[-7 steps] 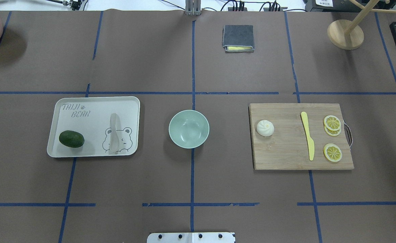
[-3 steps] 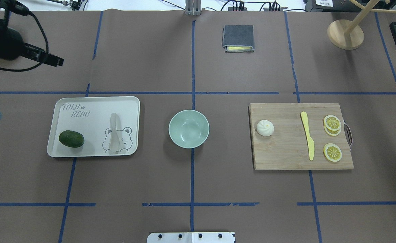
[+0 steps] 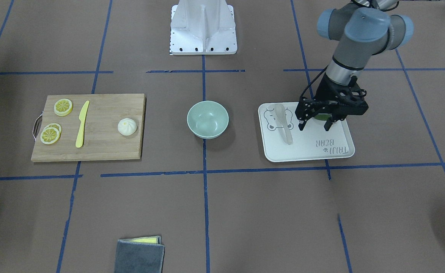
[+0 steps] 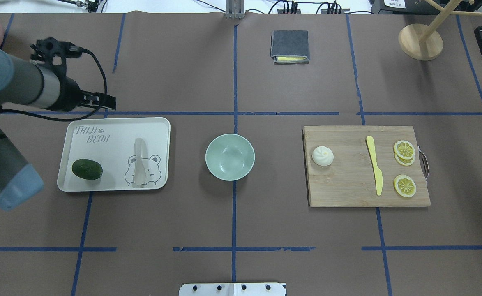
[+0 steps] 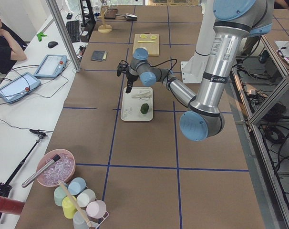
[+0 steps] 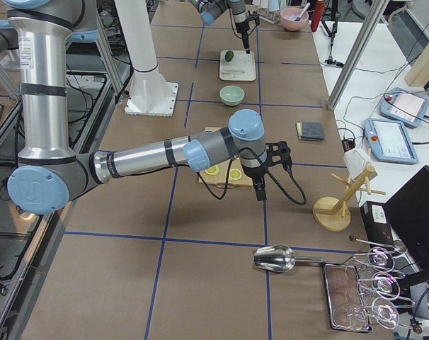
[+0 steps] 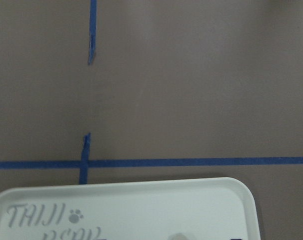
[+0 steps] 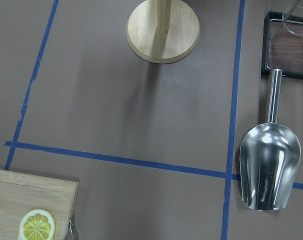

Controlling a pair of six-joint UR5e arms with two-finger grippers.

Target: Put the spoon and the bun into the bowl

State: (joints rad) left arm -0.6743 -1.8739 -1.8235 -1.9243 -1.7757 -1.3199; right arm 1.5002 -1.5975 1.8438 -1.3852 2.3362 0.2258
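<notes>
The off-white spoon [image 4: 139,162] lies on the white bear-printed tray [image 4: 117,119], handle pointing away from me; it also shows in the front view [image 3: 284,123]. The mint-green bowl [image 4: 229,156] stands empty at the table's middle. The white bun [image 4: 322,156] sits on the left end of the wooden cutting board [image 4: 347,187]. My left gripper [image 3: 314,125] is open and empty, raised over the middle of the tray's far edge, near the spoon's far end. My right gripper [image 6: 260,188] shows only in the right side view, beyond the board's right end; it is open and empty.
A dark green avocado [image 4: 87,169] lies on the tray. A yellow plastic knife [image 4: 374,164] and lemon slices [image 4: 404,150] lie on the board. A folded grey cloth [image 4: 289,46] and a wooden stand [image 4: 420,41] sit at the far side, and a metal scoop [image 8: 269,165] at the far right.
My left arm has come in from the left edge and swung right and nearer, so its gripper now hangs by the middle of the tray's far edge. The objects have not moved.
</notes>
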